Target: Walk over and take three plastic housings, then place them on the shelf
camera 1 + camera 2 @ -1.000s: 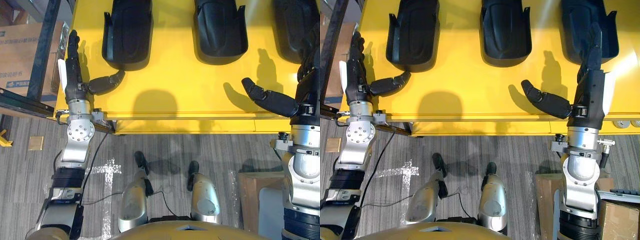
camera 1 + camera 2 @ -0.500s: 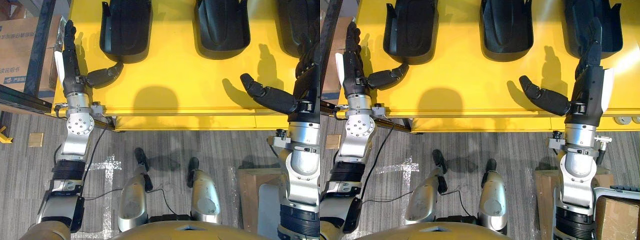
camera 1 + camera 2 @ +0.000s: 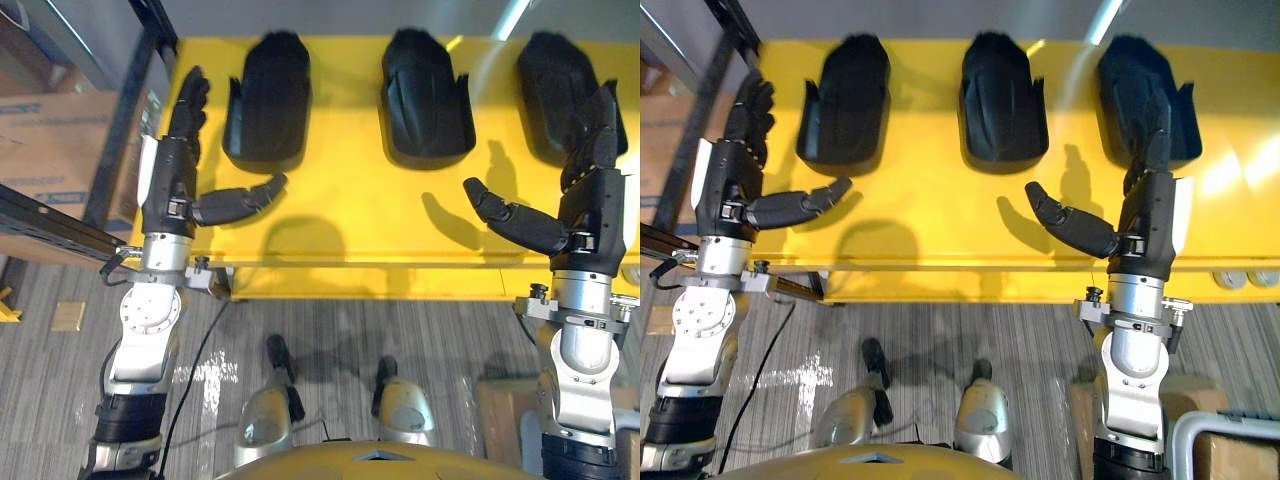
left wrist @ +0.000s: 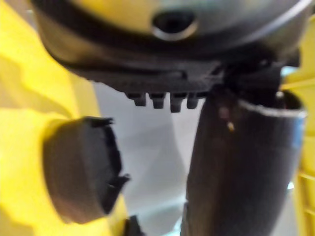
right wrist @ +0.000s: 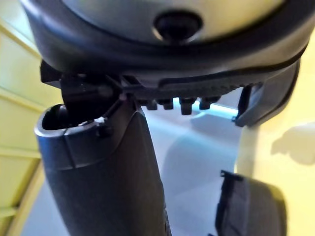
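Three black plastic housings lie in a row on the yellow table [image 3: 350, 215]: the left housing [image 3: 265, 100], the middle housing [image 3: 425, 95] and the right housing [image 3: 555, 90]. My left hand [image 3: 170, 185] is open at the table's left edge, beside the left housing, its thumb stretched out just below that housing. My right hand [image 3: 590, 190] is open too, fingers straight over the near end of the right housing and thumb pointing toward the middle. Neither hand holds anything. Past the thumb [image 4: 236, 162] in the left wrist view lies a housing [image 4: 81, 167].
A dark metal shelf frame [image 3: 120, 110] runs along the table's left side, with a cardboard box [image 3: 50, 140] behind it. Another brown box [image 3: 500, 410] stands on the striped grey floor at the lower right, near the table's front edge.
The whole picture has shifted, so the camera moved: the table's far edge and all three housings now show in full. Both hands stay open, about where they were beside the outer housings.
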Robot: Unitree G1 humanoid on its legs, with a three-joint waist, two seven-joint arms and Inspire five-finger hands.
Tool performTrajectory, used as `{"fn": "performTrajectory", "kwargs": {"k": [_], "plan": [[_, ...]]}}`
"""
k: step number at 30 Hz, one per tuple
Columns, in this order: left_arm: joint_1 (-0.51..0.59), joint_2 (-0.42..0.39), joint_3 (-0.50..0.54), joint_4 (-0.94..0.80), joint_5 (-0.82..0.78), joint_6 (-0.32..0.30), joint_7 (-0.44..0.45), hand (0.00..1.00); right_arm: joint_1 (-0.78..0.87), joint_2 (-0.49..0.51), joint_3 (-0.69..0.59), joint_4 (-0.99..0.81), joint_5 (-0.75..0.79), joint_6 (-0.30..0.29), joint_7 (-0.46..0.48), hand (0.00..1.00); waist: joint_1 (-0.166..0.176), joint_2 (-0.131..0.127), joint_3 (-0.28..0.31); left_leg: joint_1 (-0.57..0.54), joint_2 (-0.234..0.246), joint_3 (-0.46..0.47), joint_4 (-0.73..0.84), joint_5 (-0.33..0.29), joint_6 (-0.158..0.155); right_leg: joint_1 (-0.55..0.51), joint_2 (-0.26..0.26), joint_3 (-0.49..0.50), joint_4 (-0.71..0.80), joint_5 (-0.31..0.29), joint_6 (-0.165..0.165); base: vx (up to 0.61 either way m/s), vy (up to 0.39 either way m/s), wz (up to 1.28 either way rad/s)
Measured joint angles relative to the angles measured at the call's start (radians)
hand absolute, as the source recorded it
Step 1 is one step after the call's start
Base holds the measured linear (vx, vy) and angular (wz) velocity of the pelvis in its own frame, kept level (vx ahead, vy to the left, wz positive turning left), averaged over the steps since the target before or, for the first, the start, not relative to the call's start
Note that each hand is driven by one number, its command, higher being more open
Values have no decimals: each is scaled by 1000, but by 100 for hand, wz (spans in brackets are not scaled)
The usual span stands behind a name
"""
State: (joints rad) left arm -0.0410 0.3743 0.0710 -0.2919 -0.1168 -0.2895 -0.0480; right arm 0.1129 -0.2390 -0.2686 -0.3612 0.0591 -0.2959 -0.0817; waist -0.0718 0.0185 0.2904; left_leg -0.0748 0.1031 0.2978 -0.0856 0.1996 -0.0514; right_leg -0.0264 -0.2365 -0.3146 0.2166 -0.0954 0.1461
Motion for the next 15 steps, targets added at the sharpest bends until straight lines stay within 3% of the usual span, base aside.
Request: {"fn": "performTrajectory", "kwargs": {"k": [3,6,12,15], "plan": [[12,-2,-12,-52,-77,-51,-105,100,-4,0,31,15,19,-16,-18,100,16,29,-62,23,-4,-13,-4,-7,-2,48,0,-22,-29,4,6,48,0,14],[25,-3,6,-117,-171,-75,-174,100,-11,0,45,30,62,-22,-12,100,17,47,-88,33,-6,-27,-4,-7,-2,76,1,-42,-43,6,9,-1,3,17],[171,-62,106,-229,-407,-100,-406,100,3,44,-39,125,112,-14,-78,100,22,50,-139,44,-4,-45,-5,-20,-10,119,13,-70,-100,22,7,-17,6,9],[279,-98,162,-229,-525,-61,-568,100,50,105,-170,135,112,-15,-155,100,35,46,-157,25,-7,-56,-5,-21,-8,122,16,-91,-126,33,6,8,10,15]]}}
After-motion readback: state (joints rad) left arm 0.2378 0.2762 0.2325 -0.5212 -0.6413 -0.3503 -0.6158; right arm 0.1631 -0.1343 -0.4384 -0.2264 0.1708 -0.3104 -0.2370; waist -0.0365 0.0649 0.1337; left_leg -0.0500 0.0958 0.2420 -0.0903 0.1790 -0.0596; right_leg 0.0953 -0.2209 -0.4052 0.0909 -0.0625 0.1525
